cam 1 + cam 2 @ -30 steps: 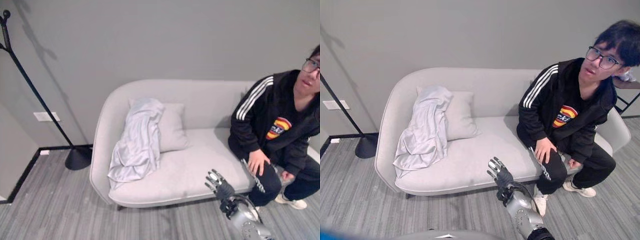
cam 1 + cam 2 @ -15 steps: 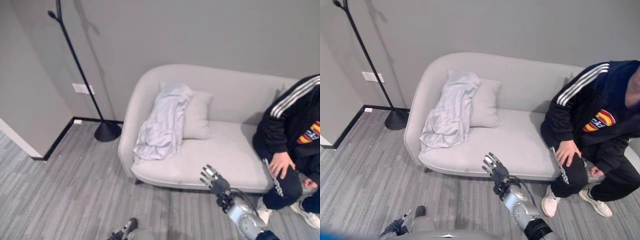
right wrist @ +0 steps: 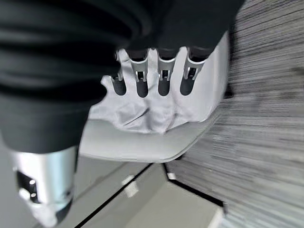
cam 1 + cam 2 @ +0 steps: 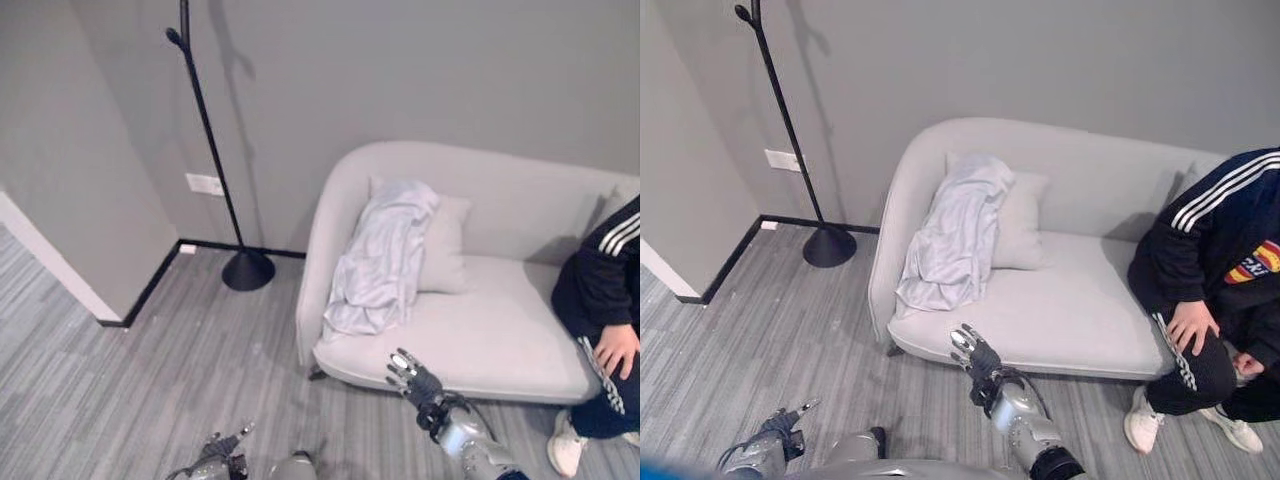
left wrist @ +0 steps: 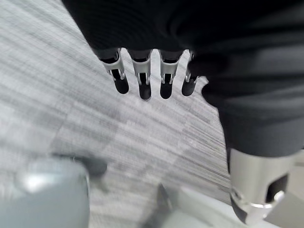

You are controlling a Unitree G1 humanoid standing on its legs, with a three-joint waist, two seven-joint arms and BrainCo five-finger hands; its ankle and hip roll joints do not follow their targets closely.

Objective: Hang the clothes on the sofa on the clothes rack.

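Pale grey sofa (image 4: 1070, 310) against the grey wall (image 4: 1020, 60), standing on striped grey floor (image 4: 790, 340); taken here as the landmark. Seated at the sofa's right end, a person (image 4: 1220, 290) in a dark jacket with white sleeve stripes, one hand resting on a knee. At the sofa's left end, a light grey garment (image 4: 955, 240) draped from the backrest down over a square cushion (image 4: 1020, 222) and spilling onto the seat, crumpled at its lower edge, touched by neither hand. Left of the sofa and well apart from it, a black clothes rack (image 4: 800, 150): thin pole standing upright, round base (image 4: 830, 245) on the floor close to the black skirting, short pegs at the top, bare of clothing. Beyond the rack, further left of the sofa, a white wall socket plate (image 4: 204, 184) low on the wall.

In front of the sofa's front edge, just below the garment's end of the seat, the right hand (image 4: 975, 358), raised with fingers straight and spread, holding nothing; in the right wrist view, those fingers (image 3: 142, 80) extended toward the garment (image 3: 142, 111) without reaching it. Far out from the sofa's left front corner, low over the floor, the left hand (image 4: 775, 432), fingers (image 5: 144, 80) relaxed and nearly straight in the left wrist view, empty.
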